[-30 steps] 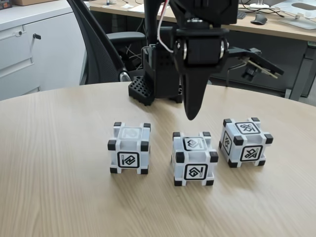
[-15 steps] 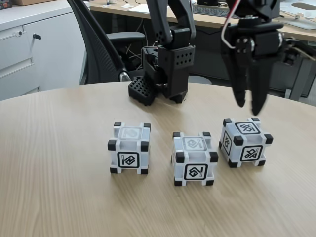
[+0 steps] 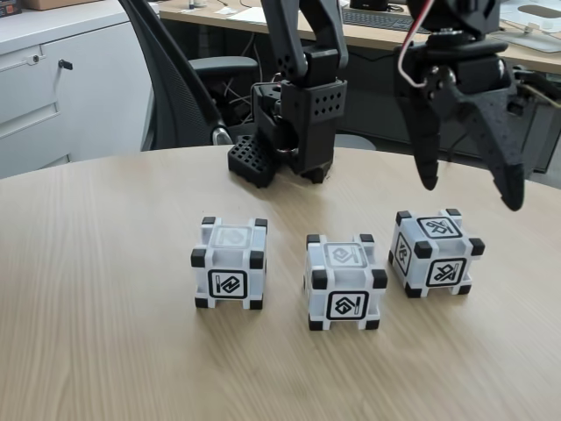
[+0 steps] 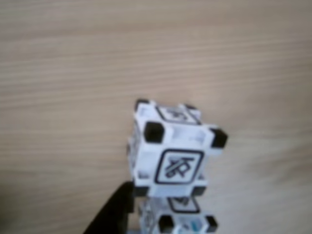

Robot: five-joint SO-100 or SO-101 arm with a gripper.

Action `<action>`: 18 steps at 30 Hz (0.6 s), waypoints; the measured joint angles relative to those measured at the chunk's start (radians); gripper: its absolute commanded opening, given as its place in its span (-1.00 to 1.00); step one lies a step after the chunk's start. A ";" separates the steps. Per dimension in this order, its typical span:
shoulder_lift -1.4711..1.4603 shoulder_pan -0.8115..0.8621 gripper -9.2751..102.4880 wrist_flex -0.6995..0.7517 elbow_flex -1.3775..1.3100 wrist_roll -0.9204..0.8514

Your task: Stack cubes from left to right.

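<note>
Three white cubes with black corners stand in a row on the wooden table in the fixed view: the left cube [image 3: 230, 263], the middle cube [image 3: 345, 281] and the right cube [image 3: 436, 253], all apart from each other. My black gripper [image 3: 472, 193] hangs open just above the right cube, one finger over its left side and the other out past its right side, with nothing held. The blurred wrist view looks down on one cube [image 4: 173, 151] with part of a second cube [image 4: 178, 217] at the bottom edge. A dark finger [image 4: 113, 215] shows at the lower left.
The arm's black base [image 3: 298, 132] stands at the table's far edge behind the cubes. A black office chair [image 3: 175, 79] and a desk [image 3: 368, 35] lie beyond the table, and a grey cabinet [image 3: 53, 88] is at far left. Bare tabletop [image 3: 263, 368] lies in front of the cubes.
The gripper swung from above the middle cube to above the right cube. Its jaws then spread from nearly shut to wide open. The cubes have not moved.
</note>
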 measured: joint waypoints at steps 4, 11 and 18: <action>-0.078 0.035 -0.03 0.000 -0.002 0.000; -0.184 0.098 -0.03 0.000 -0.002 0.000; -0.259 0.110 -0.05 0.000 -0.006 0.000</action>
